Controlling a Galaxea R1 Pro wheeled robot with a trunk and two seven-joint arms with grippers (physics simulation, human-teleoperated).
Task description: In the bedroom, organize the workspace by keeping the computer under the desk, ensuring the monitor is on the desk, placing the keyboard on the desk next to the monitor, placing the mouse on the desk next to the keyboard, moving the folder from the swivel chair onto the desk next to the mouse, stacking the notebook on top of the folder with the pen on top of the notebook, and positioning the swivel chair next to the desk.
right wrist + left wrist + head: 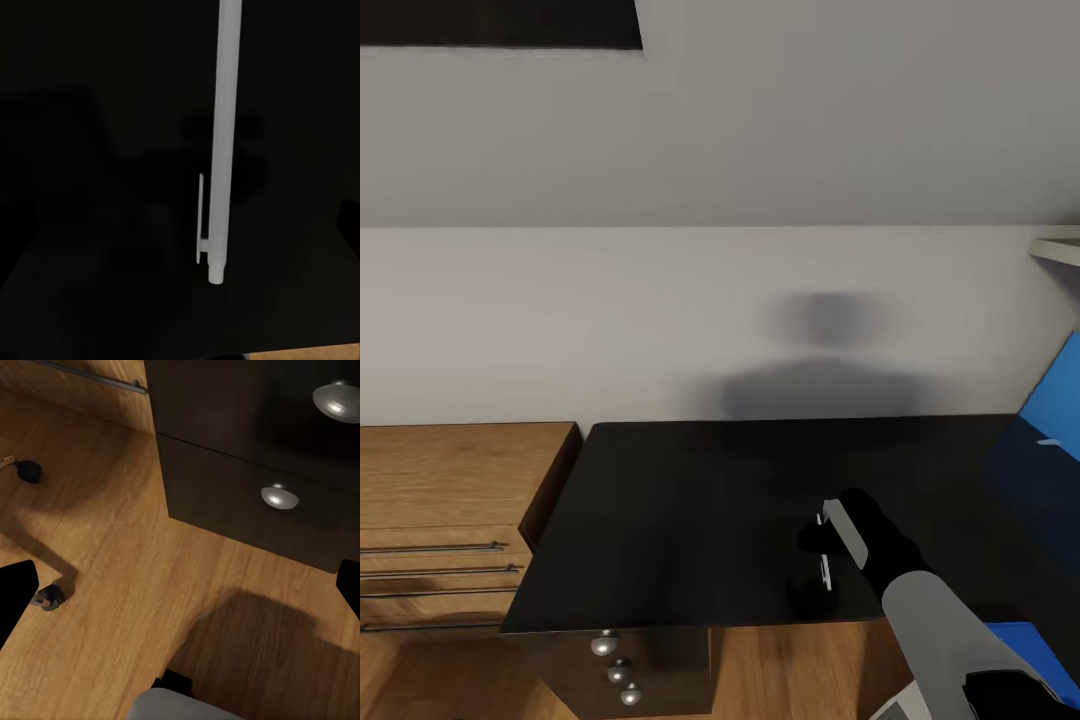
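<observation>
The pen [222, 142], a thin silver-white stick with a clip, lies on the glossy black desk [680, 520]. In the head view its white ends [825, 571] show just beside my right gripper [830, 545], which hangs low over the desk near its front edge. That gripper looks open. One dark finger [351, 225] sits at the edge of the right wrist view, and the pen is between the jaws, apart from them. My left gripper [180, 585] is open over the wooden floor, in front of the desk's black drawer unit [255, 510].
A light-wood drawer chest [450, 520] stands against the desk's left end. Round silver knobs [618, 668] mark the drawer unit. A tilted blue panel [1060, 395] rises at the desk's right, with another blue patch [1032, 648] low beside my right arm. Two small black castors [49, 597] rest on the floor.
</observation>
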